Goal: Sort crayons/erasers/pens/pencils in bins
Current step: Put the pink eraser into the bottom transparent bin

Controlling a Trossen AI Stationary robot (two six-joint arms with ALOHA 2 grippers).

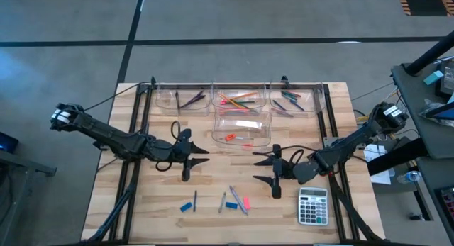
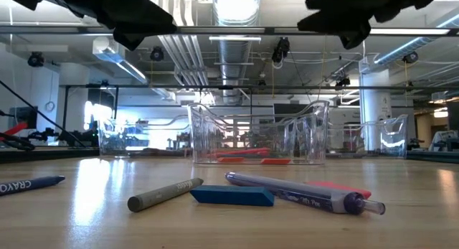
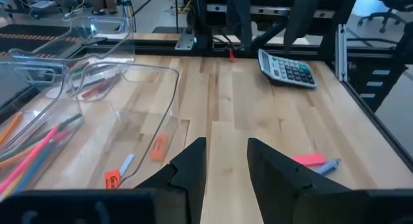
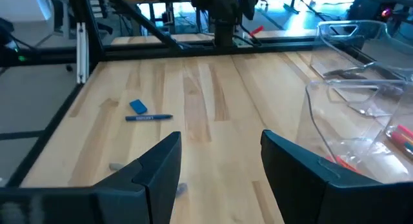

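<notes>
Both arms hang above the middle of the wooden surface (image 1: 163, 193). The left gripper (image 1: 191, 155) has its jaws slightly apart with nothing between them; the right gripper (image 1: 272, 171) has its jaws half open, also bare. Loose pens (image 1: 237, 202), erasers (image 1: 187, 207) and a crayon (image 2: 165, 194) lie near the front edge, well apart from both. The bins (image 1: 242, 129) stand toward the back edge. A calculator (image 1: 313, 205) sits at the front right corner. The pens lie roughly front to back, slightly slanted.

Three bins (image 1: 237, 97) sitting along the table's (image 1: 142, 203) far edge; calculator (image 1: 313, 205) lying near the front right corner.
</notes>
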